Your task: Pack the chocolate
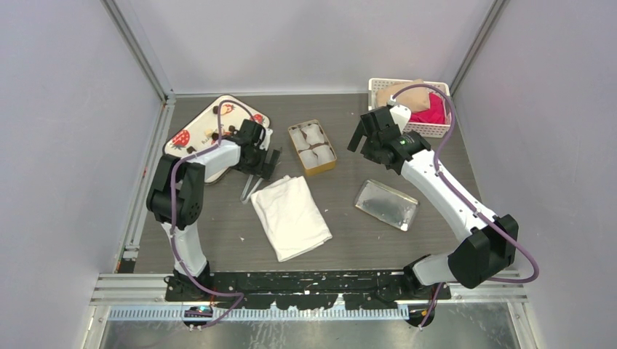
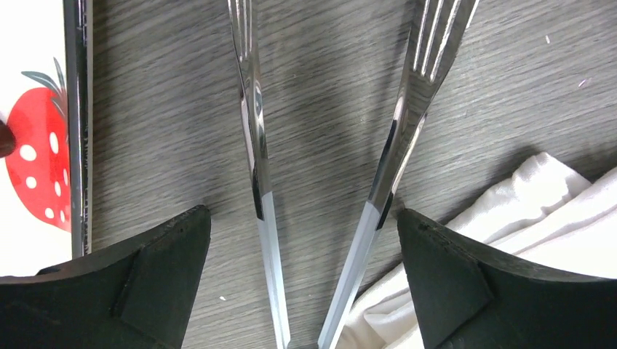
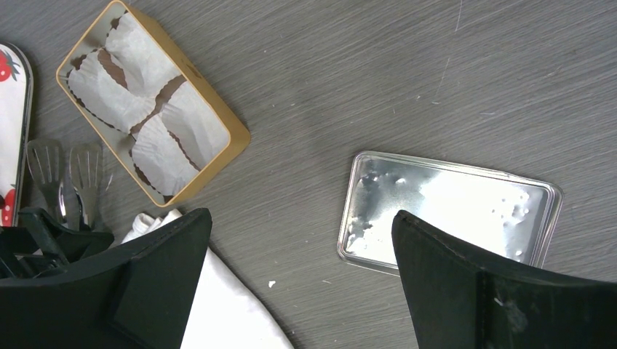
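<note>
Dark-brown chocolate (image 1: pixel 217 110) on the strawberry tray (image 1: pixel 196 125), near the wide-spread, empty left jaws; right jaws equally wide, well apart.

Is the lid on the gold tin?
No, the silver lid lies flat on the table, apart from the open gold tin.

Left tool (image 2: pixel 303 218), right tool (image 3: pixel 302 218): spread wide

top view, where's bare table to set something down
Bare table lies between the tin, the lid and the cloth, and along the near edge, in front of cloth and lid. Crowded at far left: the left gripper, tongs and tray bunch together by the cloth's corner.
</note>
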Tool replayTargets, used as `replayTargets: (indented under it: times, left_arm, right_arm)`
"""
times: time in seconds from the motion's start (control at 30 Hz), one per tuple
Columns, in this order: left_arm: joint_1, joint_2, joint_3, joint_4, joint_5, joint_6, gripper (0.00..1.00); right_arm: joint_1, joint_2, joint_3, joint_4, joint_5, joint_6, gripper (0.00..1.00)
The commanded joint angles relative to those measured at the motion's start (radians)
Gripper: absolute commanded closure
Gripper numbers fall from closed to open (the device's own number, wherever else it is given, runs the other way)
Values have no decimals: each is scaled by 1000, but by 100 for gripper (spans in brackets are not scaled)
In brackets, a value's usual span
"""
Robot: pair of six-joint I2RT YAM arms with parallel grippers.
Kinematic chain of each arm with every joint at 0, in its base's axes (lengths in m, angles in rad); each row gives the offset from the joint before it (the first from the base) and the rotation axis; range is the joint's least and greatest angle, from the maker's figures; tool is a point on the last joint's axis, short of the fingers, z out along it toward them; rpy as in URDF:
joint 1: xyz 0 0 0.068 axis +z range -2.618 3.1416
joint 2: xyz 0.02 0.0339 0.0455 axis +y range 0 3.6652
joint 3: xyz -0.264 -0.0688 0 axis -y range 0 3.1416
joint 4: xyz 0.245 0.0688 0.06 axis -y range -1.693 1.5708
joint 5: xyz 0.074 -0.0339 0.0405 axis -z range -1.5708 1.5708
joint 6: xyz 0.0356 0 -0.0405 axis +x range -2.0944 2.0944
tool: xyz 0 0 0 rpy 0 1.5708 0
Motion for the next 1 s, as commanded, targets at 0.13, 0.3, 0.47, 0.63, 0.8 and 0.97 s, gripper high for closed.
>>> replayTargets:
  times: [0.13, 0.3, 0.47, 0.63, 0.8, 0.97]
  left_arm:
    - [5, -64, -70, 59, -56, -21, 7]
    - [5, -61, -70, 57, -45, -24, 21]
    - [5, -36, -51, 35, -42, -34, 32]
    - [5, -59, -73, 56, -52, -40, 42]
    - [5, -49, -62, 50, -55, -40, 57]
    - [5, -68, -50, 45, -76, -28, 81]
  right_arm:
    - [-4, -8, 13, 36, -2, 12, 1]
    - [-4, -11, 14, 37, -4, 19, 1]
    - [-4, -17, 11, 35, -4, 23, 1]
    - [-5, -27, 4, 32, 1, 25, 1]
    - [-4, -32, 0, 31, 1, 29, 1]
    - [-5, -32, 6, 27, 2, 25, 1]
